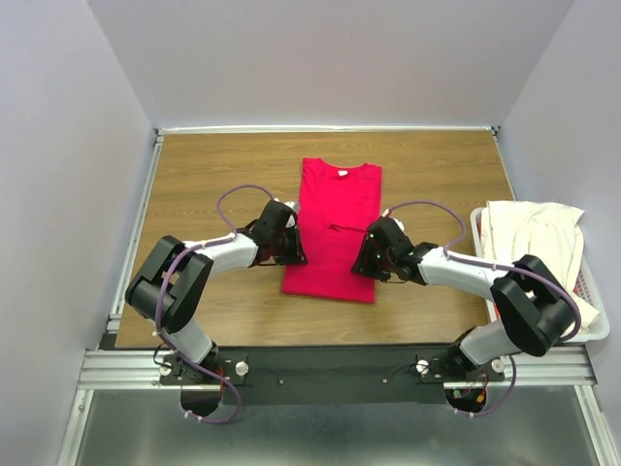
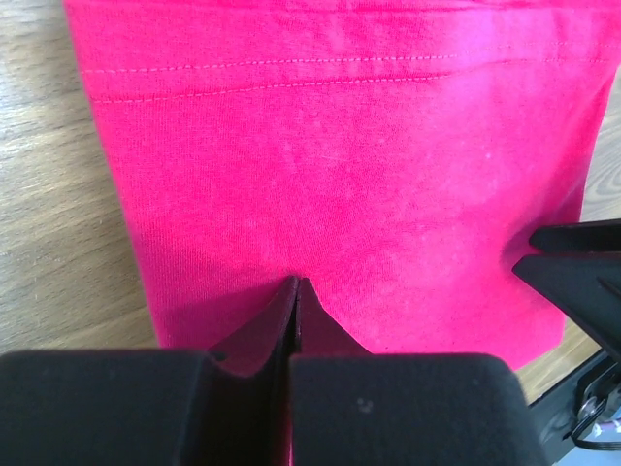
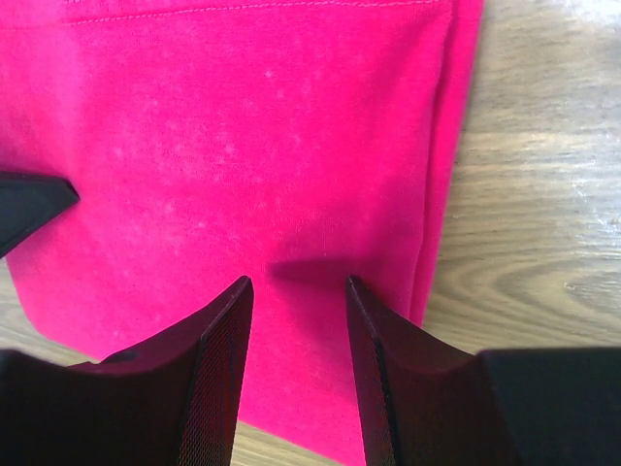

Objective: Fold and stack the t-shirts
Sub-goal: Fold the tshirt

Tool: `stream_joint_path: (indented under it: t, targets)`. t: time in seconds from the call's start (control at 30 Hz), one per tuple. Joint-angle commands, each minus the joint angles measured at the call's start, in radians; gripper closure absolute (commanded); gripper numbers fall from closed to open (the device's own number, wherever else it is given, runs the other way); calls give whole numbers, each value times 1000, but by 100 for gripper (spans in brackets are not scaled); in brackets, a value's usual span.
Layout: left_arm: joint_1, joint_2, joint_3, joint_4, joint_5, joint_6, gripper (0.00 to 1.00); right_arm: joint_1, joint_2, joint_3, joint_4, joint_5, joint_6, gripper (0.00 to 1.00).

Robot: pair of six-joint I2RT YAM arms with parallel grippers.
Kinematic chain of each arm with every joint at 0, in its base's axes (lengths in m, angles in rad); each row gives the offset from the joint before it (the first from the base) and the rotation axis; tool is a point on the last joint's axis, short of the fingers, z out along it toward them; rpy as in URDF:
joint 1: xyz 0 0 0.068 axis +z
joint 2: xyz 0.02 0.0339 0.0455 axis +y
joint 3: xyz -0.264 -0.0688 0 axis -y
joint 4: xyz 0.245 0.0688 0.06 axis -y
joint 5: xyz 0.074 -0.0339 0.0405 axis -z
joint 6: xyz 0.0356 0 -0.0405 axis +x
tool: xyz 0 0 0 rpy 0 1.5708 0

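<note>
1. At the left, the left gripper (image 2: 296,291) has its black jaws pressed together, tips down on the left side of the cloth. Whether a pinch of fabric sits between them I cannot tell.
2. In the middle of the brown wooden table (image 1: 204,175) lies the soft crimson-red t-shirt (image 1: 335,209). It is flat and already narrowed to a long strip, with the collar at the far end and the hem nearest the arms.
3. On its right side the right gripper (image 3: 296,311) stands with jaws apart, straddling the cloth just inside the right fold and clamped on nothing.
4. Far right, a cream-white t-shirt (image 1: 529,228) is heaped, unfolded, in the white slatted plastic laundry basket (image 1: 594,332).
5. The step looks like the crosswise fold. To do it well, I'd want both sides gripped through all layers at matching heights. Then both should lift and travel together, so the hem lands square on the collar end without dragging the strip askew.
6. Hard to see are the layers under the strip, how the sleeves are tucked, and whatever lies in the basket beneath the cream shirt.
</note>
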Motion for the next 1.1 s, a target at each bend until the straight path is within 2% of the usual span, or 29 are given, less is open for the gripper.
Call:
stream_joint_path:
  t: [0.0, 0.23, 0.37, 0.7, 0.83, 1.07]
  targets:
    - [9, -14, 15, -57, -3, 54, 94, 8, 6, -45, -108, -3, 22, 49]
    - [10, -67, 101, -83, 20, 72, 89, 8, -30, 96, -147, 49, -47, 49]
    - [21, -77, 167, -88, -9, 81, 87, 3, 8, 190, -164, 112, -76, 49]
    - [50, 98, 275, -51, -75, 89, 88, -83, 221, 347, -164, 237, -157, 53]
    - [64, 158, 266, -31, -89, 84, 89, -130, 273, 350, -161, 270, -186, 56]
    - [66, 219, 227, 13, -86, 21, 90, -137, 381, 350, -149, 245, -222, 60]
